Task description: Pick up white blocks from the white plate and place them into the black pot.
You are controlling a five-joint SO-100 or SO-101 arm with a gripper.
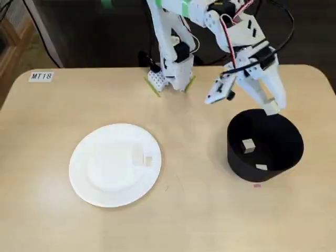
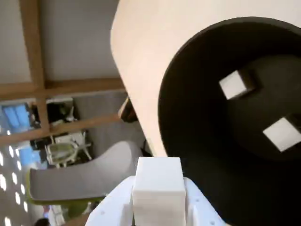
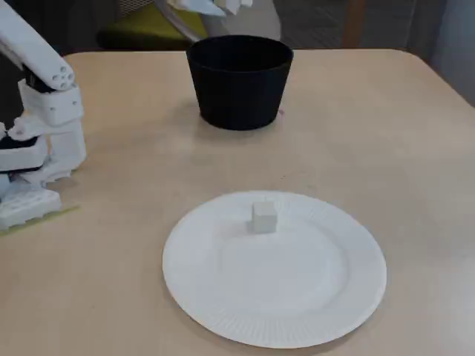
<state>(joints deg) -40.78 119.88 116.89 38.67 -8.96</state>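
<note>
My jaws grip one white block (image 2: 158, 192) just over the far rim of the black pot (image 1: 291, 152), on the right of the worktop (image 1: 199, 220) in a fixed view. Two more blocks (image 1: 248, 145) lie on the pot's floor. One cube (image 3: 263, 216) sits on the white plate (image 3: 297, 326), well apart from the pot.

Bright, even room light across both fixed views; soft shadows only, a faint one hugging the black pot (image 3: 239, 81); the white plate (image 1: 86, 181) glares, nearly swallowing its block; wrist view soft, its near white block (image 2: 158, 194) blurred; bright windows at far left.
</note>
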